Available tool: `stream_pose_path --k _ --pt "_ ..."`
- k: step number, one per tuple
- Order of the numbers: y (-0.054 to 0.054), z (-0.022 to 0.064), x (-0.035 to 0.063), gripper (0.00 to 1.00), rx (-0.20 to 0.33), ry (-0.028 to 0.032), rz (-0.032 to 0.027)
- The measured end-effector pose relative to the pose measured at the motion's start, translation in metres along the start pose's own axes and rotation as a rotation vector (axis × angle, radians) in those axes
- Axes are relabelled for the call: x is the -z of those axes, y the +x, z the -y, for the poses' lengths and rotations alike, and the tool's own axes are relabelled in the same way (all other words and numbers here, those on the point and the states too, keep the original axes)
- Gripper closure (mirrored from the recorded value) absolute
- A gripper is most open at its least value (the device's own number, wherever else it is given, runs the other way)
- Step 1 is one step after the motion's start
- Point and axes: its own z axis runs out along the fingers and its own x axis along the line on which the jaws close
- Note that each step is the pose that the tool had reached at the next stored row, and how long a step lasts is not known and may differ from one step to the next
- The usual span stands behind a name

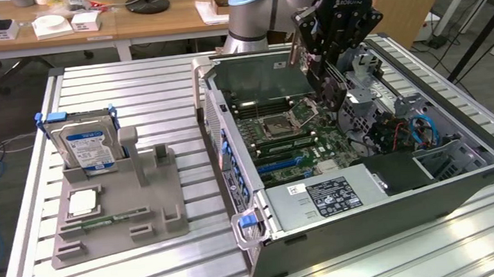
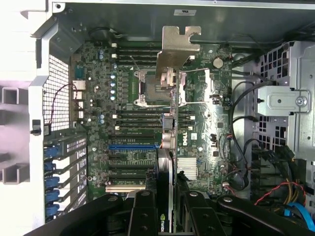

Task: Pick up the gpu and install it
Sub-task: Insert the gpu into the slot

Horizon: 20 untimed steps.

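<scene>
The gpu (image 1: 261,80) is a green card standing on its long edge. It hangs over the motherboard (image 1: 292,145) inside the open computer case (image 1: 456,190). My gripper (image 1: 316,76) is shut on the card's end at the exterior view's right. In the wrist view the gpu (image 2: 170,123) appears edge-on, with its silver bracket (image 2: 177,46) at the far end. There my gripper (image 2: 165,209) clamps the black cooler end between its fingers (image 2: 142,211). The card floats above the motherboard (image 2: 128,98), running across the processor socket (image 2: 147,88), and is apart from the blue slot (image 2: 133,146).
At the exterior view's left, a grey holder (image 1: 118,204) carries a blue-labelled hard drive (image 1: 84,145), a small chip (image 1: 81,201) and a memory stick (image 1: 106,219). Inside the case are a power supply (image 1: 328,195), drive cages (image 2: 280,103) and loose cables (image 2: 290,201). Desks stand behind the table.
</scene>
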Motion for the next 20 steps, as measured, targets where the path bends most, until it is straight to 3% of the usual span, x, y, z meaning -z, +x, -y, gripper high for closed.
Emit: stream_pose_path --k 20 --pt "0.0000 0.0000 0.0000 0.74 0.032 -0.0007 -0.0014"
